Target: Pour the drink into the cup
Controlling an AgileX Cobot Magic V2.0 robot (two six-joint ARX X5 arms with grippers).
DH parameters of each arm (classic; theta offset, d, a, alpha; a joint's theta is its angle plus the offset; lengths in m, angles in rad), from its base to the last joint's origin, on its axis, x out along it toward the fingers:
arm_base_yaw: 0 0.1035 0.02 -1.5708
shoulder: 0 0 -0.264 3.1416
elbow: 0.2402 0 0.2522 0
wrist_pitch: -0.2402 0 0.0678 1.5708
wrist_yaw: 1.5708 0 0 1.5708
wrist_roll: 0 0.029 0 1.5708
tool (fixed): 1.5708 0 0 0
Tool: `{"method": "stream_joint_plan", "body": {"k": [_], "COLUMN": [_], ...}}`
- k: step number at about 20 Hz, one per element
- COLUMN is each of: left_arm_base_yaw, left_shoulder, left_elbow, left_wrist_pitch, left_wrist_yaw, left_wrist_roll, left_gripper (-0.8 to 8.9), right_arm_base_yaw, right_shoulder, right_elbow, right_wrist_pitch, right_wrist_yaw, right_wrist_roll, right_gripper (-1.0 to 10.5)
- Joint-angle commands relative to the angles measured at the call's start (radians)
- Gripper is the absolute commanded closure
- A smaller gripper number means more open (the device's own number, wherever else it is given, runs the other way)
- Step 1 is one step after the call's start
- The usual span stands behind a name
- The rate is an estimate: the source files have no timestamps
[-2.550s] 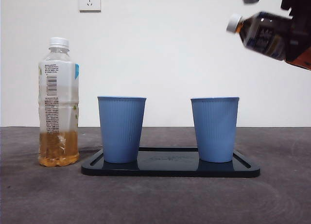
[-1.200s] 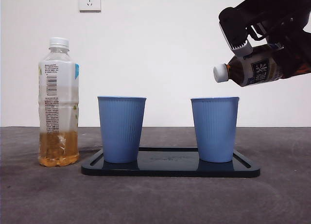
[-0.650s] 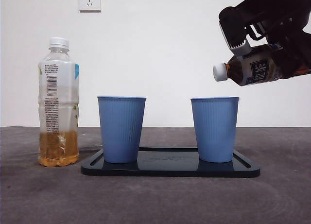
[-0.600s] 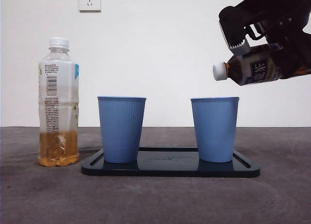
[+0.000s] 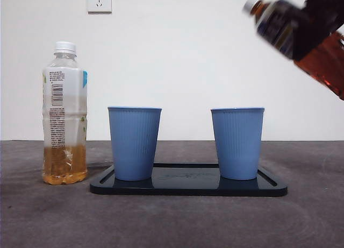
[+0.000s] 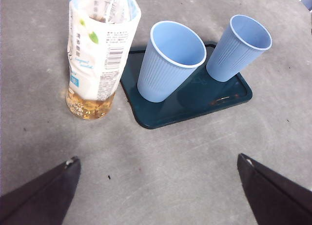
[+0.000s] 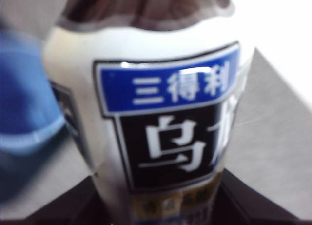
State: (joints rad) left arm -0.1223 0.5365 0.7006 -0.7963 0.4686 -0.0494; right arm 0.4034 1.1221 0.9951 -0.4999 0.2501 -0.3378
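Our right gripper (image 7: pixel 161 205) clamps the dark tea bottle (image 5: pixel 301 38) high above the tray's (image 5: pixel 188 188) right end, cap on, neck tilted up and away from the right cup (image 5: pixel 237 143). Our left gripper (image 6: pixel 156 195) waits, jaws spread. With the cap on, tipping would pour nothing; a low swing could topple that cup. The table (image 5: pixel 172 221) is dark grey, the wall (image 5: pixel 188 54) white.

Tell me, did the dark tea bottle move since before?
Yes. The dark tea bottle has swung up and away from the right blue cup; its cap now points up toward the top edge.
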Motion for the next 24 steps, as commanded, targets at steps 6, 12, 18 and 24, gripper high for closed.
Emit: {"method": "stream_joint_plan", "body": {"k": [6, 12, 18, 24], "left_arm_base_yaw": [-0.002, -0.002, -0.002, -0.002], "left_shoulder": [0.005, 0.005, 0.005, 0.005], "left_elbow": [0.018, 0.018, 0.018, 0.018], "left_wrist_pitch": [0.011, 0.010, 0.006, 0.003], "left_wrist_yaw": [-0.002, -0.002, -0.002, -0.002], "left_wrist_roll": [0.012, 0.012, 0.011, 0.012], "left_gripper": [2.95, 2.95, 2.95, 2.95], "right_arm_base_yaw": [-0.100, -0.108, -0.135, -0.155], "right_shoulder": [-0.146, -0.140, -0.018, 0.156], "right_elbow": [-0.125, -0.411, -0.539, -0.539], "right_wrist_pitch": [0.282, 0.695, 0.919, 1.085], "right_wrist_yaw": [-0.253, -0.276, -0.277, -0.277], "right_wrist_roll": [0.304, 0.463, 0.486, 0.482], "right_gripper": [7.8, 7.8, 7.7, 7.5]}}
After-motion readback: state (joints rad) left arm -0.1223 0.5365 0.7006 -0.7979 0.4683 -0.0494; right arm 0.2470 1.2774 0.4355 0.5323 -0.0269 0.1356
